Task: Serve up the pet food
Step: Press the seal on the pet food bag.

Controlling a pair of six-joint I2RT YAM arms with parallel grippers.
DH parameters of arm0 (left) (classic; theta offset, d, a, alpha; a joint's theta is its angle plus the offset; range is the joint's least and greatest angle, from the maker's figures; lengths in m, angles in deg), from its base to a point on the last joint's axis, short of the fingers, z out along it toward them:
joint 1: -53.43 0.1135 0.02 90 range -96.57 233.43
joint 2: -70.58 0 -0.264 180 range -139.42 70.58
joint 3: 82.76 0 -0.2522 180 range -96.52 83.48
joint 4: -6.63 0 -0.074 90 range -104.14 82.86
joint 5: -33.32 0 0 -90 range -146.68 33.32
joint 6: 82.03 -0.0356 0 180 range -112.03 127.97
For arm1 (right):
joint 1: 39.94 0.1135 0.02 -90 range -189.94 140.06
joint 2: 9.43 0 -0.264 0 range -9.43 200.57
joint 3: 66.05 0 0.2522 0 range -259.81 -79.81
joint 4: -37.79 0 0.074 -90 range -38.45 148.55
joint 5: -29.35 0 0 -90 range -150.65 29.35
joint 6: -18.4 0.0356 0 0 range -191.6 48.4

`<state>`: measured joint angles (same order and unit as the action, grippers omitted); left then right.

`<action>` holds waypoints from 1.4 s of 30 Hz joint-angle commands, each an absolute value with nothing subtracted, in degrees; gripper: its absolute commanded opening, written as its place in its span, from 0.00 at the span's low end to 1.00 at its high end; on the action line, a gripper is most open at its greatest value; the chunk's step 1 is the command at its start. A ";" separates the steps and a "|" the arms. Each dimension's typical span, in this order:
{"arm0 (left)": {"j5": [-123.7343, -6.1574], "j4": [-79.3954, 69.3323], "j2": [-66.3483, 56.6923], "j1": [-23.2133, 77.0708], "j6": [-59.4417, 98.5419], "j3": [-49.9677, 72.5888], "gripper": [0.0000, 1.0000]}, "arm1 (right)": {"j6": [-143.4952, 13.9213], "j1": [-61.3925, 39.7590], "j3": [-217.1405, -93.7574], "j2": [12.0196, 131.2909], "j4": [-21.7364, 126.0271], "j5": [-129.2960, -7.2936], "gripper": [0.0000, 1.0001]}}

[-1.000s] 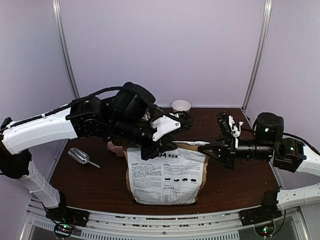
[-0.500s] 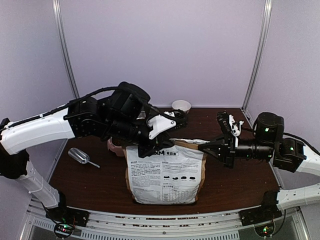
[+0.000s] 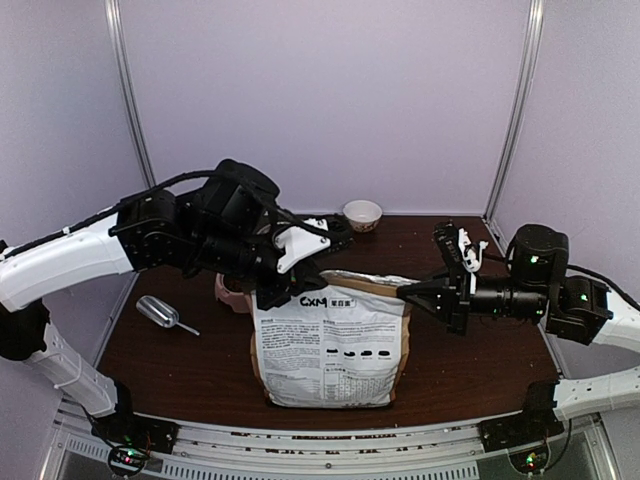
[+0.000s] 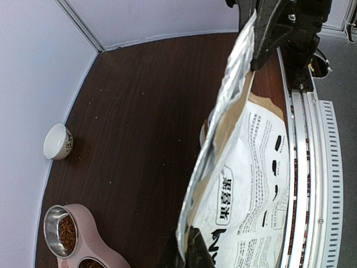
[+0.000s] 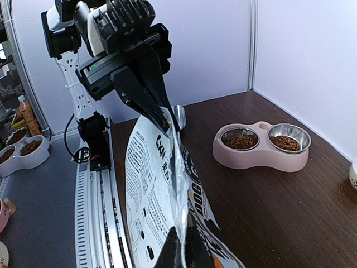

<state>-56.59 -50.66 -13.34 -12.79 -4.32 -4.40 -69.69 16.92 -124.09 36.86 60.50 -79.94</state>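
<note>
Two white-and-black robot arms hold a large printed bag [image 3: 333, 345] upright between them at the near middle of a dark brown wooden counter [image 3: 470, 365]. The bag has a white front with black text, kraft-brown sides and a silver lining. The left hand [image 3: 284, 294] is closed on the top left corner of the bag, its two black fingers pinching the edge. The right hand [image 3: 408, 291] reaches in from the right side, level with the bag's top, and its fingers are clamped on the top right corner. The top edge runs from one hand to the other. In the left wrist view the silver lining shows as a crinkled strip along that edge. What lies inside the bag cannot be seen.

The pet food [image 5: 241, 143] that is visible is small brown kibble lying in both steel cups of a pink double-bowl feeder [image 5: 259, 159]. The feeder sits on the counter behind the bag's left end, and in the top view the left arm hides most of it. A metal scoop [image 3: 160, 313] lies on the left side of the counter, well apart from the bag, with its thin handle pointing right. A small white bowl [image 3: 362, 213] stands at the far edge of the counter, near the back wall and to the right of the feeder.
</note>
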 commanded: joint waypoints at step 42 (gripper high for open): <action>-44.98 -59.22 1.47 -0.98 -0.43 4.47 0.40 | -69.97 16.23 -128.54 36.87 65.34 -80.78 0.13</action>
